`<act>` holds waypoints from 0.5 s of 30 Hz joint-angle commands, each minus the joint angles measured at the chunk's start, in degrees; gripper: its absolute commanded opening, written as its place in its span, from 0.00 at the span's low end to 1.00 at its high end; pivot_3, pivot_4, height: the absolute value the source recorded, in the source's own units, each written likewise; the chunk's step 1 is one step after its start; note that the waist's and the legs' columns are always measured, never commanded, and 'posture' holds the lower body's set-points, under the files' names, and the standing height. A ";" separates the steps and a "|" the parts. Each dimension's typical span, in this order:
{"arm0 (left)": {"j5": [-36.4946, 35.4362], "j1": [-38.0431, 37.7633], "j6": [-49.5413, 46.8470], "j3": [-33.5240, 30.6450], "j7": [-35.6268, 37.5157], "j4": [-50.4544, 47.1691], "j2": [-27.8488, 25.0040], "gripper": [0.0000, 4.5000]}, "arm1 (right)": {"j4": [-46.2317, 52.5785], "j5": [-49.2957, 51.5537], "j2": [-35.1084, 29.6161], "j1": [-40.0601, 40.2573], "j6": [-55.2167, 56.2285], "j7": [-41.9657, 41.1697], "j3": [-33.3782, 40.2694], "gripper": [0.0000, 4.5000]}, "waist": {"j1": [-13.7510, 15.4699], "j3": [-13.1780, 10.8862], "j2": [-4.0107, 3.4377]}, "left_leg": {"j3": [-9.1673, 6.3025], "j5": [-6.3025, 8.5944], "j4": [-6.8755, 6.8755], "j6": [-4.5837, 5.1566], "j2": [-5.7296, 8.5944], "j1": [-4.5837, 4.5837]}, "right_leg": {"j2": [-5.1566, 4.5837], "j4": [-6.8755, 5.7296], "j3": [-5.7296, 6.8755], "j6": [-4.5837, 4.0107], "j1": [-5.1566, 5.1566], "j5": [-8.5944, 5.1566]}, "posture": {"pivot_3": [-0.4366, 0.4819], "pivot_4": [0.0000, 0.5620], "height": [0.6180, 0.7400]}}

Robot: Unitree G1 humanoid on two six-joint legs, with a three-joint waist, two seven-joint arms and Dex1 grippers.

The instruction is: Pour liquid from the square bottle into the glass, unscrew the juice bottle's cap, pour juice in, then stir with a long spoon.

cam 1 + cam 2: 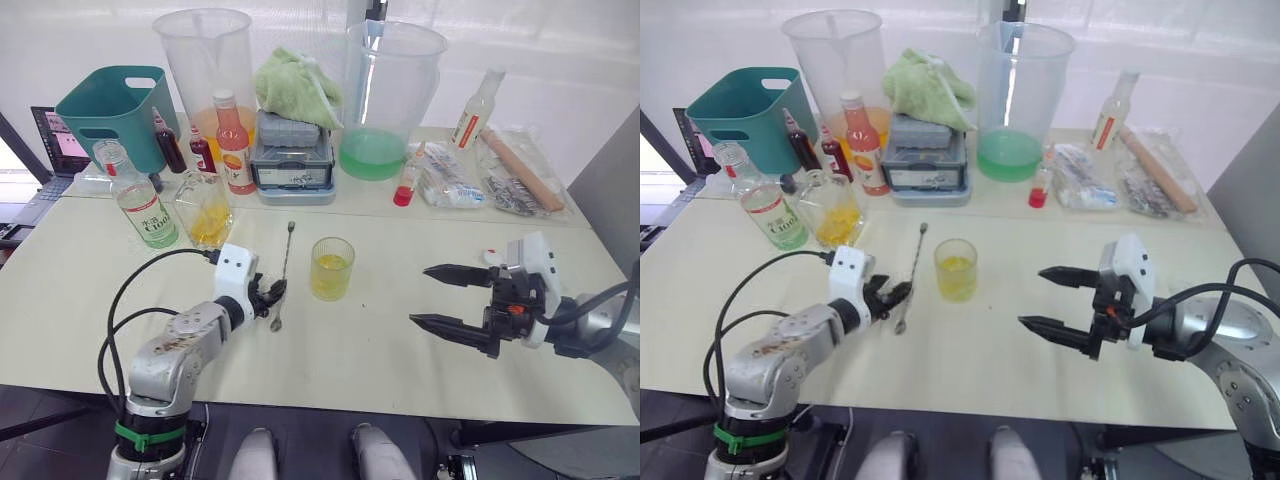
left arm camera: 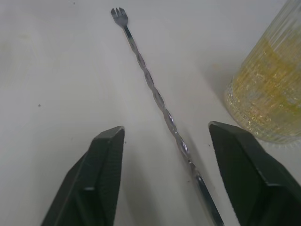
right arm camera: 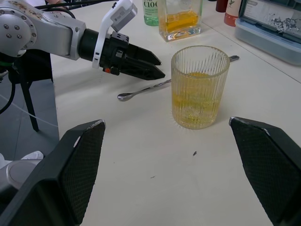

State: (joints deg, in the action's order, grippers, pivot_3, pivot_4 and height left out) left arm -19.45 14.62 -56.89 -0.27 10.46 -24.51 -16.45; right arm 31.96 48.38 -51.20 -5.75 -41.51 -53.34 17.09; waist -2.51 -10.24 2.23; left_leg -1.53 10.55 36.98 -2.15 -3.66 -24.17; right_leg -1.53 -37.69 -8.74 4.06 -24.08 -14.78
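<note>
Stir step, spoon pickup. Small clear ribbed glass tumbler (image 1: 332, 268) already holds yellow liquid, mid-bench. Thin twisted silver bar spoon (image 1: 283, 272) lies flat on the cream bench (image 1: 380, 340) just left of the glass. Left tool (image 1: 268, 295) sits low over the spoon's bowl end, fingers spread, shaft between them, not pinched. Next: close on the shaft, lift, bowl into glass. Right tool (image 1: 447, 296) spread wide, empty, right of the glass.

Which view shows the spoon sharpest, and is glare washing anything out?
Left wrist view: the long spoon is crisp mid-shaft, its near end soft between the open left claw fingers. Left eye view: bright backlight bleaches the wall behind the jugs; the spoon is thin but readable. Right wrist view: the glass is sharp, no glare.
</note>
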 commanded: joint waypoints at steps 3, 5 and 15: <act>4.38 -0.58 -3.78 4.22 -4.44 -3.34 0.01 0.85 | 1.03 0.24 -0.66 -0.39 0.78 0.20 1.12 1.00 | -0.02 0.00 0.00 | 0.00 0.00 0.00 0.00 0.00 0.01 | 0.00 0.00 0.00 0.00 0.01 0.00 | 0.48 0.27 0.83; 5.03 -0.29 -4.87 5.58 -4.86 -3.09 0.39 0.85 | 0.96 0.08 -0.79 -0.32 0.72 0.27 1.15 1.00 | 0.00 0.01 0.00 | 0.00 0.00 0.00 0.00 0.01 0.02 | 0.00 0.00 0.00 0.00 0.02 0.00 | 0.48 0.27 0.83; 7.36 -0.10 -8.99 6.04 -7.24 -2.12 3.02 0.39 | 0.29 -1.49 -0.23 -0.48 1.66 0.62 0.71 1.00 | 0.09 0.09 0.00 | -0.01 0.00 0.00 0.00 0.04 0.08 | -0.03 0.03 0.00 0.01 0.11 -0.01 | 0.48 0.27 0.83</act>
State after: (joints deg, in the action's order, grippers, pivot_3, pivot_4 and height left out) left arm -12.04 15.40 -63.97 5.36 2.98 -27.34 -13.70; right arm 31.93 47.09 -51.30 -5.75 -41.37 -52.60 16.97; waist -2.41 -10.15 2.23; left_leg -1.54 10.55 36.98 -2.15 -3.62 -24.08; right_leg -1.55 -37.66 -8.75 4.07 -23.96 -14.79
